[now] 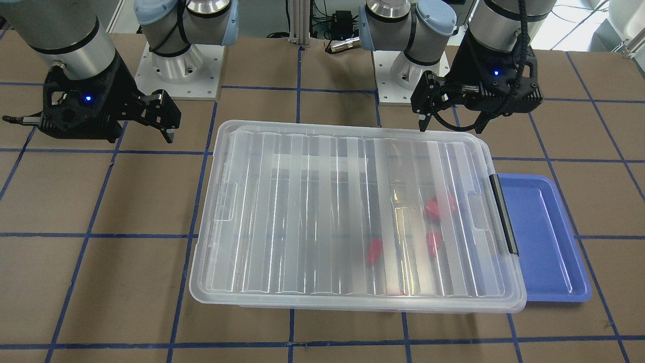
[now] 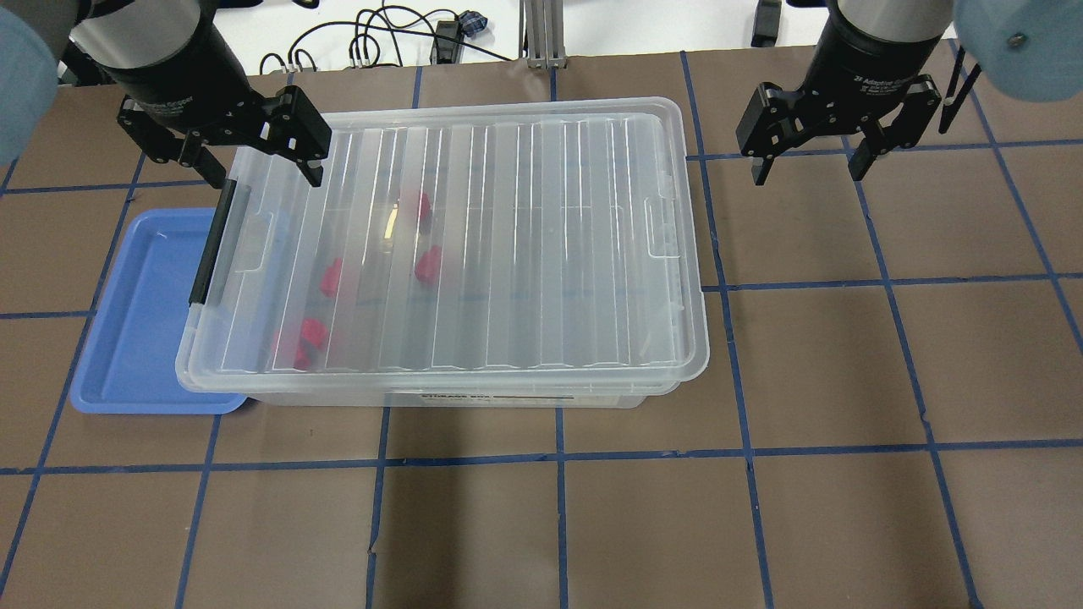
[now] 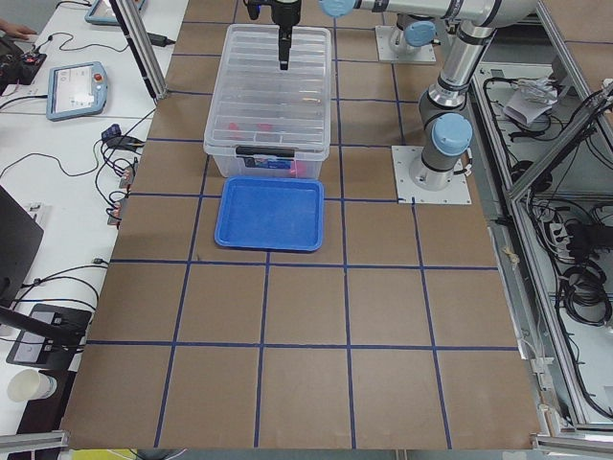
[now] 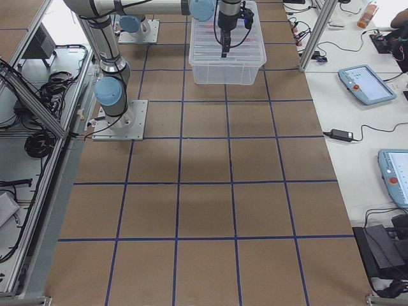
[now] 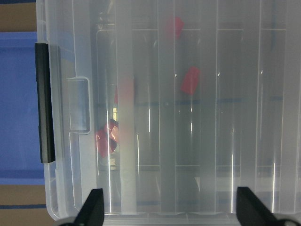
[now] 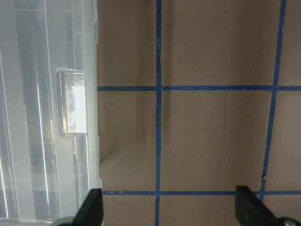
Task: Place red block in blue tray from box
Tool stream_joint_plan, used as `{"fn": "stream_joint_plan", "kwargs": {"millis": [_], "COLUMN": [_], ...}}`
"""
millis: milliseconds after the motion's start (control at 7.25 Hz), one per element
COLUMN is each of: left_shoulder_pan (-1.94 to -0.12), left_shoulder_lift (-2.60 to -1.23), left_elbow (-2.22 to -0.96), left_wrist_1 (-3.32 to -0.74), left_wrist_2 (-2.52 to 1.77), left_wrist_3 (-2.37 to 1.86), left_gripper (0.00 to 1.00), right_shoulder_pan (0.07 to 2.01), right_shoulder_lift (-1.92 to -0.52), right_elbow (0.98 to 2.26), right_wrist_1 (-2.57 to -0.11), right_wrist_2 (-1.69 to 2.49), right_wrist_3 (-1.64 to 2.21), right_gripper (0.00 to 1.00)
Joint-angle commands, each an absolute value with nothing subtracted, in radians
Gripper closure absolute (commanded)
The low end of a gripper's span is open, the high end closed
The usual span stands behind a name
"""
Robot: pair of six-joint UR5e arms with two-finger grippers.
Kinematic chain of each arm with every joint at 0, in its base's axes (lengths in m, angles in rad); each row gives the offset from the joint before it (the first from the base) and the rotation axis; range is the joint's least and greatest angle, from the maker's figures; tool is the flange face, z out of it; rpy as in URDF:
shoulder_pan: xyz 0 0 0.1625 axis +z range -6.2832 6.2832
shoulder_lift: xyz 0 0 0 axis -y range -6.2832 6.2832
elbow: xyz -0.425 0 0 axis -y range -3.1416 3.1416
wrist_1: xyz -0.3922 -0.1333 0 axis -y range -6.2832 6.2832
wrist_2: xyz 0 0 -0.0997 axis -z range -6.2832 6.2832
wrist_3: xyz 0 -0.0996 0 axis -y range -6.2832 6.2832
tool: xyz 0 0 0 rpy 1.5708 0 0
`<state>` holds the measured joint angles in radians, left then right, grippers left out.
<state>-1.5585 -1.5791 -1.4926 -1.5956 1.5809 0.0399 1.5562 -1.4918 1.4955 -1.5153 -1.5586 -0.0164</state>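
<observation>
The clear box [image 2: 525, 237] stands mid-table with its ridged lid shut and its black latch bar [image 2: 213, 241] at the end toward the blue tray [image 2: 135, 321]. The tray lies against that end, partly under the lid's rim. Several red blocks [image 2: 427, 264] show blurred through the lid, in the half near the latch; they also show in the front view [image 1: 440, 205] and the left wrist view [image 5: 190, 80]. My left gripper [image 2: 262, 178] is open and empty above the lid's far corner near the latch. My right gripper [image 2: 808, 173] is open and empty above the bare table beyond the box's other end.
The table is brown board with a blue tape grid. The two arm bases [image 1: 176, 65] [image 1: 408, 65] stand on the robot's side of the box. Cables [image 2: 381, 42] lie past the far edge. The tray [image 1: 544, 237] holds nothing.
</observation>
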Motion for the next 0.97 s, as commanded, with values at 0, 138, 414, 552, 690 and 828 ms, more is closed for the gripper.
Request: {"fn": "stream_joint_plan", "kwargs": {"millis": [0, 138, 414, 552, 690, 828], "left_shoulder_pan": [-1.559, -1.559, -1.559, -1.559, -1.559, -1.559], "left_shoulder_lift": [-1.577, -1.577, -1.578, -1.574, -1.577, -1.574], "left_elbow": [-1.494, -1.494, -1.494, -1.494, -1.494, -1.494], "left_wrist_1": [-1.597, -1.595, -1.595, -1.597, -1.597, -1.597], "left_wrist_2": [1.582, 1.582, 1.582, 1.58, 1.582, 1.582], "left_wrist_3": [0.04, 0.04, 0.04, 0.04, 0.04, 0.04], "left_gripper": [0.0, 0.0, 0.0, 0.0, 0.0, 0.0], "right_shoulder_pan": [1.586, 1.613, 1.684, 1.699, 1.7, 1.7], "right_shoulder_lift": [-1.447, -1.416, -1.379, -1.373, -1.368, -1.361], "right_elbow": [1.543, 1.566, 1.58, 1.597, 1.626, 1.669], "right_wrist_1": [-1.63, -1.694, -1.787, -1.799, -1.857, -1.935], "right_wrist_2": [-1.56, -1.572, -1.577, -1.577, -1.592, -1.598], "right_wrist_3": [0.134, 0.161, 0.155, 0.15, 0.147, 0.146], "right_gripper": [0.0, 0.0, 0.01, 0.04, 0.08, 0.08]}}
